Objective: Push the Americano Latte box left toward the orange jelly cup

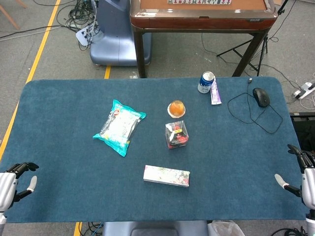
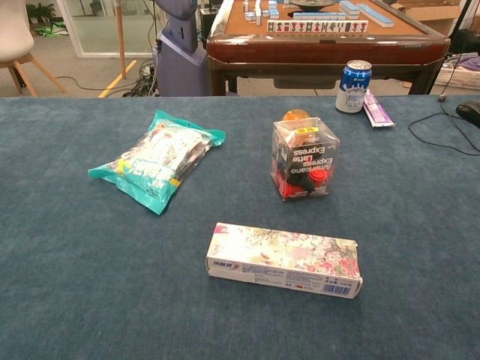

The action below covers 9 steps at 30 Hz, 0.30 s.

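Note:
The clear Americano Latte box (image 1: 176, 134) (image 2: 303, 158) stands upside down near the middle of the blue table. Just behind it sits the orange jelly cup (image 1: 176, 108) (image 2: 296, 115), partly hidden by the box in the chest view. My right hand (image 1: 306, 176) hangs at the table's right edge with fingers spread and nothing in it, far from the box. My left hand (image 1: 12, 183) is at the front left corner, fingers apart and empty. Neither hand shows in the chest view.
A flowered carton (image 1: 166, 175) lies in front of the box. A teal snack bag (image 1: 118, 126) lies to the left. A blue can (image 1: 206, 82), a purple tube (image 1: 215, 92) and a mouse (image 1: 261, 97) with its cable sit at the back right.

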Available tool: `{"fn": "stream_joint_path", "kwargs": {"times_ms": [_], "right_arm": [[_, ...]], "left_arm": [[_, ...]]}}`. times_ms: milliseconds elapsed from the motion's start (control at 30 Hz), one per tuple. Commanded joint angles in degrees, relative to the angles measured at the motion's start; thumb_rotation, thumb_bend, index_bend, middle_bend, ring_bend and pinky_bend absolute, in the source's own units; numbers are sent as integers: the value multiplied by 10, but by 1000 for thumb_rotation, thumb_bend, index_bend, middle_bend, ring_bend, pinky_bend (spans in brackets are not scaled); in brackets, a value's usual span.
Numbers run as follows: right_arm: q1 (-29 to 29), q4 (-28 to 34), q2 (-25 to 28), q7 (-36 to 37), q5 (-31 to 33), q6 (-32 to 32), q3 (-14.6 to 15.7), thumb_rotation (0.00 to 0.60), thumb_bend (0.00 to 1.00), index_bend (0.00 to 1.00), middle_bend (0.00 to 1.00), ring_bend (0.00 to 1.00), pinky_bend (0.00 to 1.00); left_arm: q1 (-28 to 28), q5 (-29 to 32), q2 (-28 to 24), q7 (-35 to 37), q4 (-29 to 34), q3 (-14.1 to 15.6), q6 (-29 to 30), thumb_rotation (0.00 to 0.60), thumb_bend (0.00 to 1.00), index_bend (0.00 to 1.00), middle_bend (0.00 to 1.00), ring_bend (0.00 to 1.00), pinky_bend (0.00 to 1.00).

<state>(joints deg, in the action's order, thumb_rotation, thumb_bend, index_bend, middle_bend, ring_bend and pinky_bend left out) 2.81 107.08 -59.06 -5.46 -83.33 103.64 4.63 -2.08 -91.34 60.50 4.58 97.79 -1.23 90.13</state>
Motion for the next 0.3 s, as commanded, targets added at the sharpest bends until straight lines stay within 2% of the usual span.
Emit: {"fn": "stream_joint_path", "kwargs": {"times_ms": [33,300], "right_arm": [[-9,-6,6,13,-7,-5,-10,600,0,191,313,231,386],[-7,-8,11,30,-6,-49,-23,600,0,192,313,231,386]], "left_arm": [[-2,-1,0,-1,-1,1,-3,600,409,404,453,405,645],[-5,1,-7,-4,4,6,-14,600,409,404,453,405,645]]}}
